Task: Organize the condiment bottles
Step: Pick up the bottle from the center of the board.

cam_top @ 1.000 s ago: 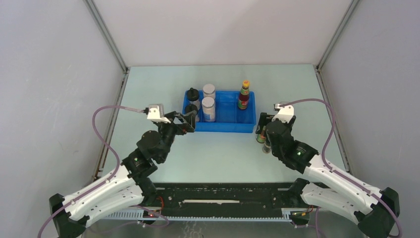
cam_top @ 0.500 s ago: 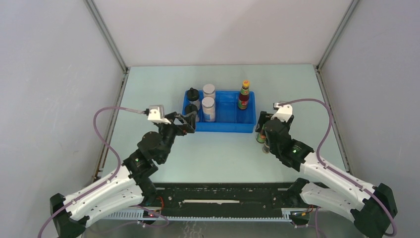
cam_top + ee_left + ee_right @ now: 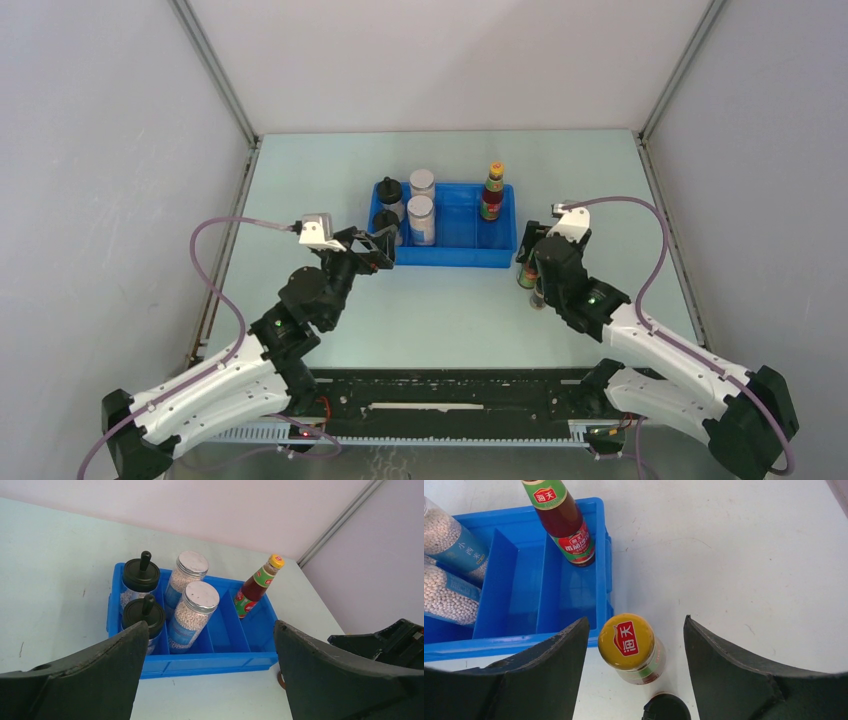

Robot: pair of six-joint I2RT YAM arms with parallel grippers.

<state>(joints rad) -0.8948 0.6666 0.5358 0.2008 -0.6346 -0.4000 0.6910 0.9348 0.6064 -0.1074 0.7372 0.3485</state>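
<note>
The blue tray (image 3: 450,258) holds two black knob-capped bottles (image 3: 388,192), two clear white-lidded bottles (image 3: 421,215) and one slim orange-capped bottle (image 3: 492,192). They also show in the left wrist view: knob-capped (image 3: 141,575), clear (image 3: 197,607), slim (image 3: 255,585). A second slim orange-capped bottle (image 3: 626,641) stands on the table just right of the tray. My right gripper (image 3: 635,665) is open, its fingers on either side of that bottle's cap without touching it. A short dark bottle's black lid (image 3: 666,707) sits just nearer. My left gripper (image 3: 207,680) is open and empty before the tray.
The tray's two right compartments (image 3: 574,595) are bare apart from the slim bottle at the back. The right arm's wrist (image 3: 385,642) shows at the right of the left wrist view. Enclosure walls stand on three sides.
My right gripper has shifted slightly left and forward over the orange-capped bottle on the table. The left arm has barely moved.
</note>
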